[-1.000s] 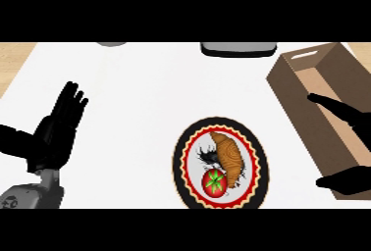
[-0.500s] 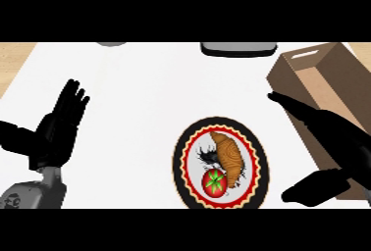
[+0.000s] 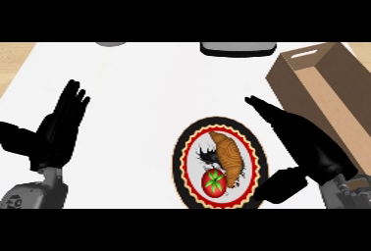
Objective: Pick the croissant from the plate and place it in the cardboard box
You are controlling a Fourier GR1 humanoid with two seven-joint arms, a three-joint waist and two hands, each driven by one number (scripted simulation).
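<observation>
we see the golden-brown croissant (image 3: 229,158) on the red-rimmed round plate (image 3: 190,147), just left of the open, empty right robot hand (image 3: 301,139); brown cardboard box (image 3: 330,93) beyond.

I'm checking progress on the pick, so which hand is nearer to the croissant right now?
Right. The right hand is open just beside the plate's right rim, close to the croissant. The left hand rests open, fingers up, far off at the view's left.

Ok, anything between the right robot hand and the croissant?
Nothing but the plate's patterned rim and a strip of bare counter. In the head view the open right robot hand sits just right of the croissant.
</observation>
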